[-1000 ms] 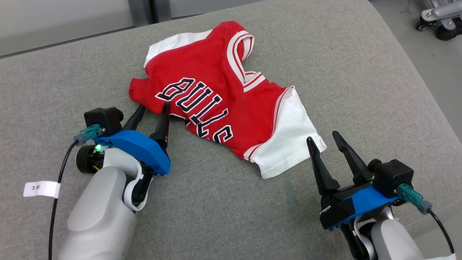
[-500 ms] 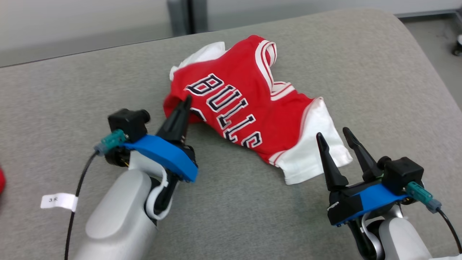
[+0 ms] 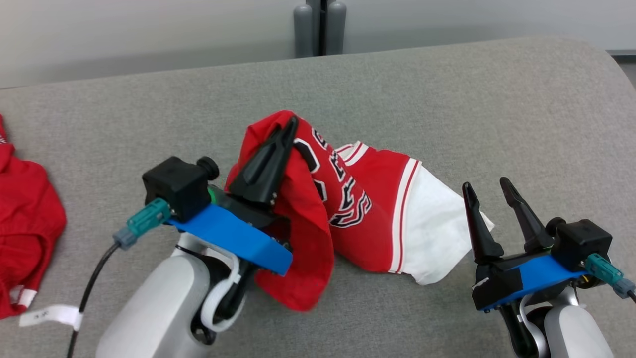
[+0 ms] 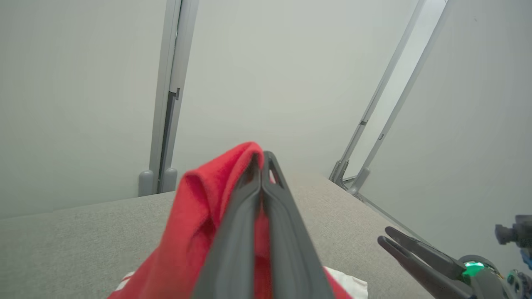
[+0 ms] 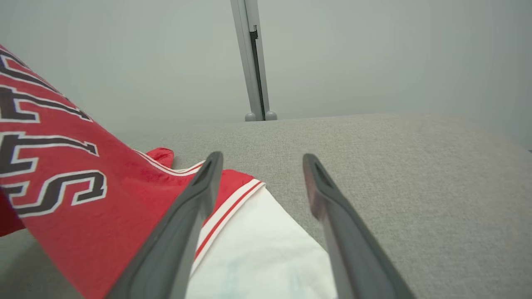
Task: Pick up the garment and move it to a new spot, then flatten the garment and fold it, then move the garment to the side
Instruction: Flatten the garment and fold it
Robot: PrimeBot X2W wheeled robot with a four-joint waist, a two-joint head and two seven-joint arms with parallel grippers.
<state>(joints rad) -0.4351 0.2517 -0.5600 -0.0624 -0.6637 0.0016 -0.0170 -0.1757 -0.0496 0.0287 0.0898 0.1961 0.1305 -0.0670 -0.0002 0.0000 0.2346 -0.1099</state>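
Observation:
The garment (image 3: 367, 219) is a red jersey with dark lettering and white sleeves, lying on the grey cushioned surface (image 3: 447, 99). My left gripper (image 3: 292, 124) is shut on a red edge of it and holds that part lifted, so the cloth drapes down over the fingers; the left wrist view shows the red fabric (image 4: 195, 224) pinched at the shut tips (image 4: 262, 157). My right gripper (image 3: 484, 186) stands open at the lower right, just beside the white sleeve (image 3: 439, 238). In the right wrist view the sleeve (image 5: 253, 253) lies under the open fingers (image 5: 259, 160).
A second red garment (image 3: 25, 223) lies at the left edge of the surface. A white cable tag (image 3: 49, 314) sits near the lower left. A grey post (image 3: 320, 27) stands behind the surface against a pale wall.
My left gripper has risen with the jersey's edge, pulling the cloth up and bunching it. The camera has turned, bringing the second red garment into view at left. The right gripper stays open.

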